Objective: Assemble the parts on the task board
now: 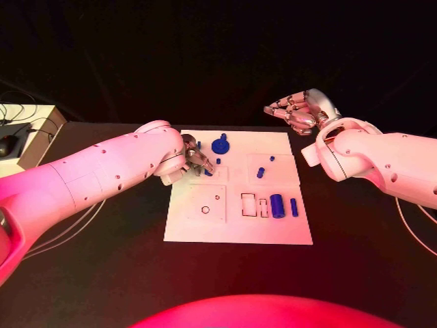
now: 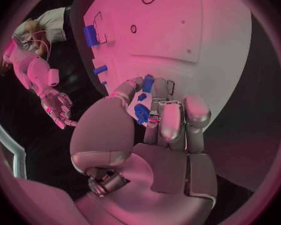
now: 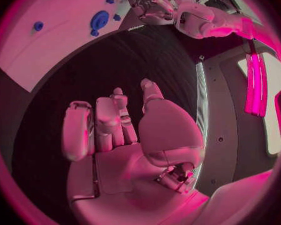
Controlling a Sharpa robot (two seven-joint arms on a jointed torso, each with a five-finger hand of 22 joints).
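Black table (image 1: 100, 273), white task board (image 1: 238, 229) at its middle, left hand (image 1: 194, 162) over the board's far left corner, fingers pinching a small blue part (image 2: 141, 113), right hand (image 1: 298, 113) raised beyond the board's far right corner, fingers loosely curled, holding nothing, blue round part (image 1: 220, 145) and blue cylinder (image 1: 276, 206) on the board

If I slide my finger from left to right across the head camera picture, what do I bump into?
Mouse → left hand → round blue part → blue cylinder → thin blue rod → right hand.
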